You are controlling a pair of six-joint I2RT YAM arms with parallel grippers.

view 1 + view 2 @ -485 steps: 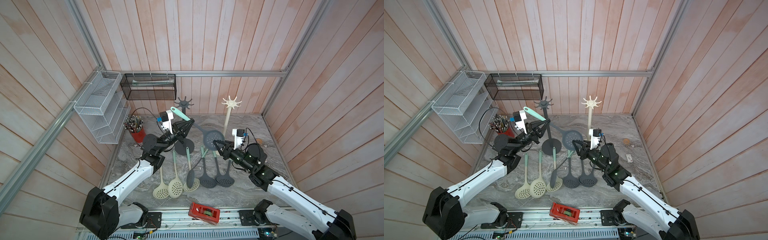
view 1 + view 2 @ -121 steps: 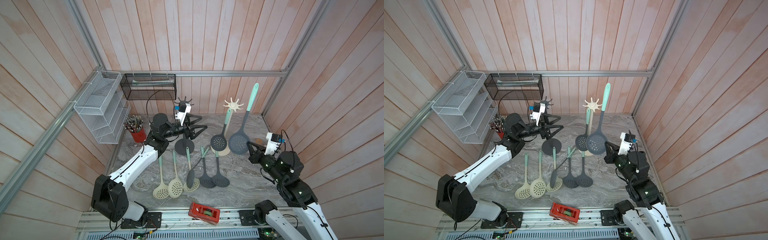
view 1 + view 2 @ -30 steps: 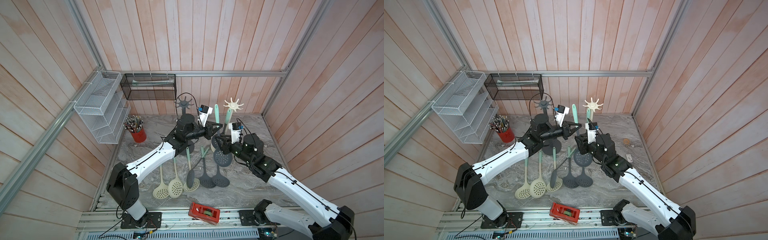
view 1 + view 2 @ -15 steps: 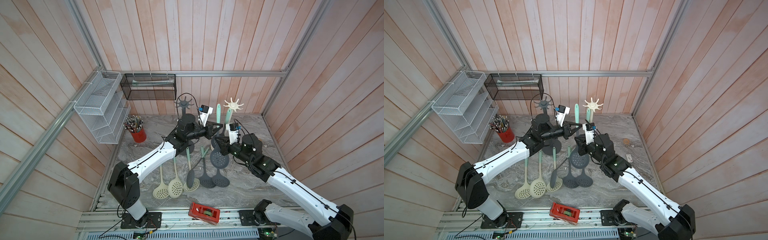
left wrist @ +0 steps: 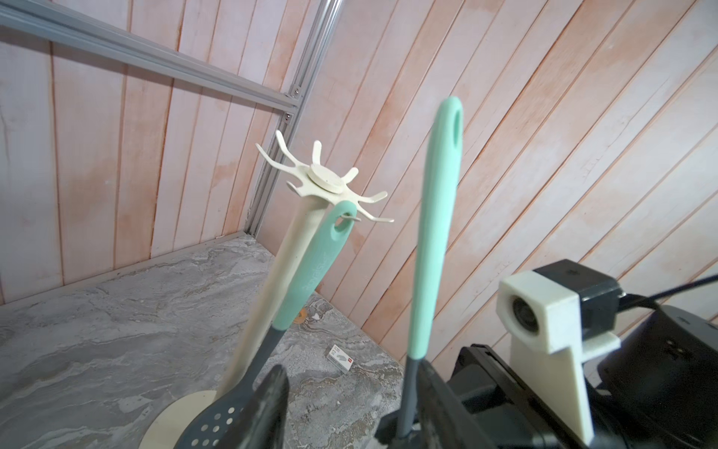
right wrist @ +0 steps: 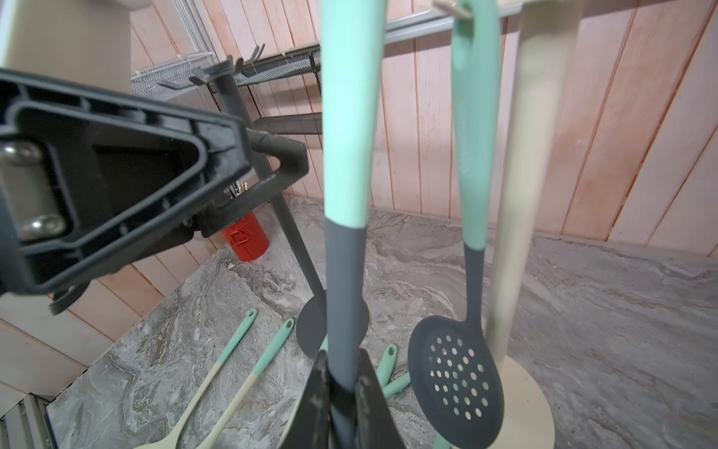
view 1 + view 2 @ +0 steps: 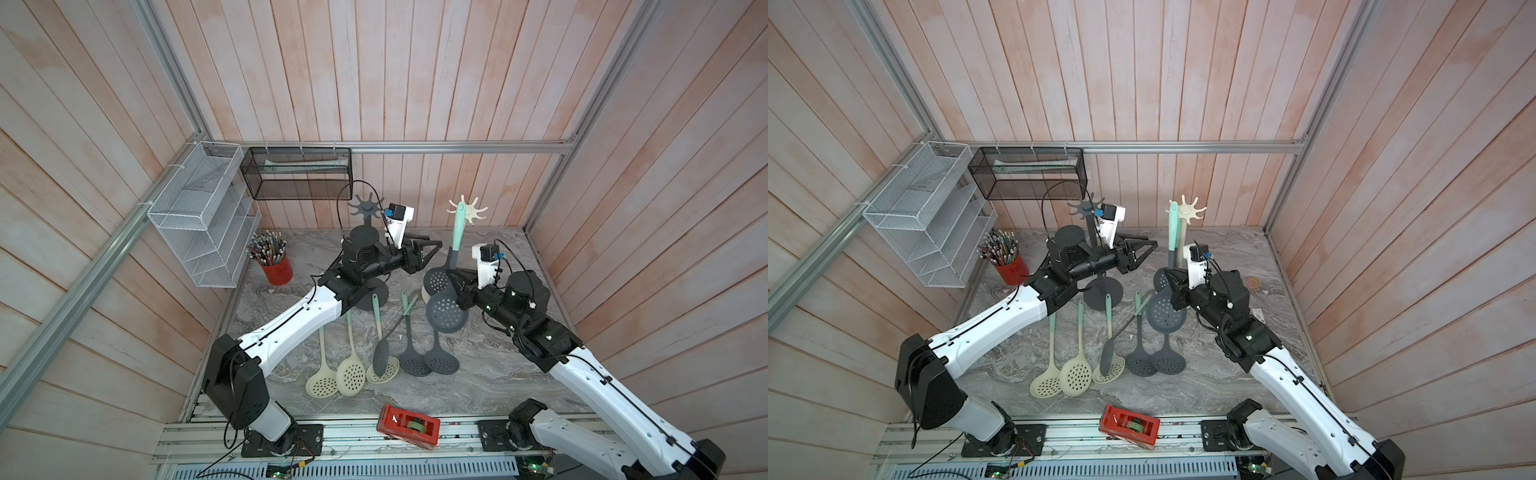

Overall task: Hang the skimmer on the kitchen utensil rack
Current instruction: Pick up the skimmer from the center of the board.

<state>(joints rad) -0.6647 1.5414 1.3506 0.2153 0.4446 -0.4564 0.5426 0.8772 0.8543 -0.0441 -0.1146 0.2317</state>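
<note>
Right claw (image 7: 454, 286) is clenching the skimmer (image 7: 446, 313) by its grey neck in both top views, near-left of the rack (image 7: 467, 210); left claw (image 7: 428, 247) is hanging released. From the left wrist, I'm thinking its eye (image 5: 458, 124) wants turning toward a free hook, then easing on. From the right wrist, eye and hooks are getting cut off.

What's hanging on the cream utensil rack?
One skimmer hangs by its handle hole from a hook of the cream rack; its bowl hides part of the base.
</note>
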